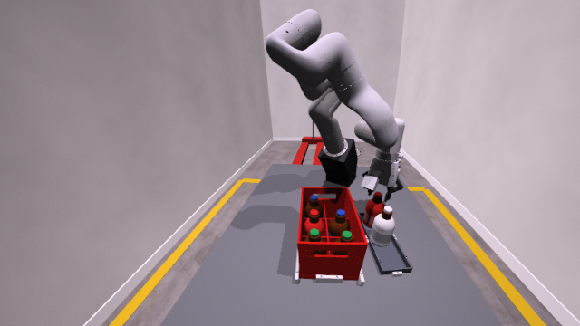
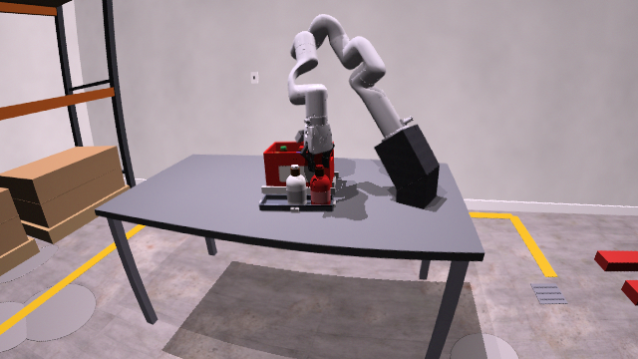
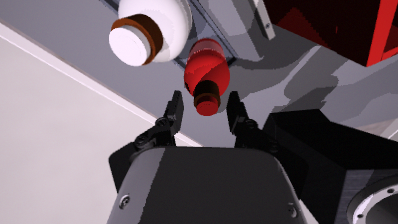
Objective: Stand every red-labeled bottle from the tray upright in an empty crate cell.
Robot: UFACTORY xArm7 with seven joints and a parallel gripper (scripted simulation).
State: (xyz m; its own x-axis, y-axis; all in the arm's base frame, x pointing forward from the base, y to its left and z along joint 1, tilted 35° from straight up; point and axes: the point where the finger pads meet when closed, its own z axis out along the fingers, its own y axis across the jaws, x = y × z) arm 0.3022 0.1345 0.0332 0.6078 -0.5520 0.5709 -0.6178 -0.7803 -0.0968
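We have the gripper (image 1: 379, 195) (image 2: 319, 168) (image 3: 205, 99) moderately wide and holding nothing, its jaws about the neck end of the red bottle (image 1: 374, 212) (image 2: 320, 188) (image 3: 207, 72), which stands upright on the tray (image 1: 396, 270) (image 2: 269, 205) (image 3: 219, 37). Beside that bottle, off to one side of our jaws, we see the white bottle (image 1: 382, 229) (image 2: 296, 189) (image 3: 165, 30) upright. Across from the jaws, beyond the tray in the exterior view, sits the red crate (image 1: 332, 267) (image 2: 273, 170) (image 3: 382, 40), where we see another red-capped bottle (image 1: 314, 225) among blue- and green-capped ones.
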